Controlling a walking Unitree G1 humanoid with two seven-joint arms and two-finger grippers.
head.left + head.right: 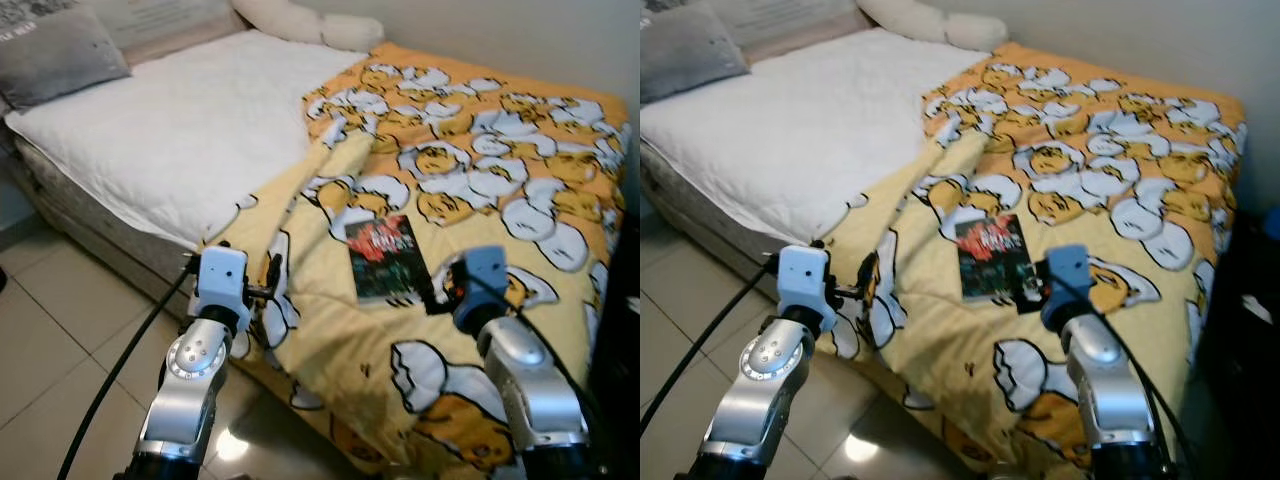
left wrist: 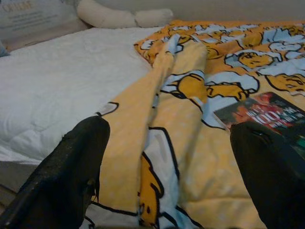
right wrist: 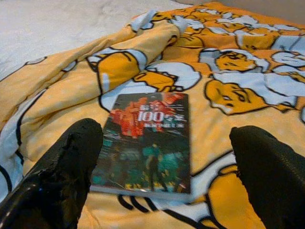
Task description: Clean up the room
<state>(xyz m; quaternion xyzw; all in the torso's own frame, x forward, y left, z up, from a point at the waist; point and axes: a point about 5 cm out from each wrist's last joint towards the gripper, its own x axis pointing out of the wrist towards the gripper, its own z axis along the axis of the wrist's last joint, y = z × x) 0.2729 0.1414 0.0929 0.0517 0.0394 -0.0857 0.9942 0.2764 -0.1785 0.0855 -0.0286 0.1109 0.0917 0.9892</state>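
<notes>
Glossy paperback book (image 3: 145,143) lies flat on the yellow blanket (image 1: 470,150); my right gripper (image 3: 162,162) hovers over it, jaws apart (thin, light, slippery: take the near edge)

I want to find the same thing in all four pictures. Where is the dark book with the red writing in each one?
Left eye view: the dark rectangular book with red lettering lies flat, centre.
Right eye view: centre, slightly further left.
Left wrist view: one corner at the right edge.
Right wrist view: centre, between the open right tool's fingers.
Shared landmark: the yellow egg-cartoon blanket beneath it.
</notes>
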